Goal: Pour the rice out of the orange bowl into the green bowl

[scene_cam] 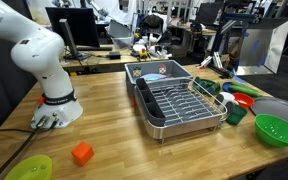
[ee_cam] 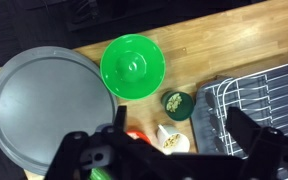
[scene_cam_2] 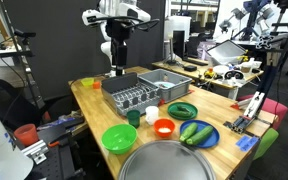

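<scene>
The jaws are standing wide apart in the wrist view, gripping nothing, while the gripper [ee_cam: 169,150] is hanging high over the table. Just under it the orange bowl [ee_cam: 134,134] is peeking out, with rice [ee_cam: 170,138] in it. The green bowl [ee_cam: 134,65] is sitting apart from it, near a big grey lid [ee_cam: 44,100]. A dark cup [ee_cam: 176,103] is standing between the two bowls, and the rack [ee_cam: 259,95] is lying at the right edge.

In an exterior view the base [scene_cam: 54,105] is sitting left of the rack, with the green bowl off by the table's right edge and a cube [scene_cam: 81,153] near the front.

In an exterior view the arm [scene_cam_2: 114,20] is reaching up behind the rack, with both bowls sitting on the near end of the table.
</scene>
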`<state>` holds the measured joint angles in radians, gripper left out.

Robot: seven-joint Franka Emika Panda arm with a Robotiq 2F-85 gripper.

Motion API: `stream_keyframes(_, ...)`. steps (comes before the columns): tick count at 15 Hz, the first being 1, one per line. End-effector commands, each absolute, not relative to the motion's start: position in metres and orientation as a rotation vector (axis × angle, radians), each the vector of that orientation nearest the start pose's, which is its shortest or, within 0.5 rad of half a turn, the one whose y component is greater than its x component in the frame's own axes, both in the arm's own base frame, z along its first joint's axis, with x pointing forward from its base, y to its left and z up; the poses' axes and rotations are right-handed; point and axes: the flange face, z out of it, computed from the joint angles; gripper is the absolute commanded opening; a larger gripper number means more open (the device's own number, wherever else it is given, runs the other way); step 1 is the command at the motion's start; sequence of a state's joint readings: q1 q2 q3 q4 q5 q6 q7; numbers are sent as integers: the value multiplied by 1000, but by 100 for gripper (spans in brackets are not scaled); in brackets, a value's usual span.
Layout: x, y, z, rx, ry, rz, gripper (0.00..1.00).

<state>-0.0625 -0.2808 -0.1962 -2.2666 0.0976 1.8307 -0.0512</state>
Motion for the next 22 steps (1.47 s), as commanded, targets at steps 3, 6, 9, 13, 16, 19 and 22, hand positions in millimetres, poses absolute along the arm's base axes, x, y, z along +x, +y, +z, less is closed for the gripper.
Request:
stream_keyframes(3, 447, -114, 440, -2956, 377, 272, 100)
stream_keyframes(6, 467, -123, 399, -2959, 419, 288, 100)
stream_keyframes(9, 492, -135, 351, -2939, 476, 288, 100)
stream_keyframes(13, 517, -158, 310, -2831, 616, 366, 100)
stream_keyframes(16, 516, -159, 305, -2862, 611, 351, 100)
stream_keyframes(19, 518, -158, 308, -2859, 608, 350, 100)
stream_keyframes(22, 517, -158, 308, -2859, 608, 352, 100)
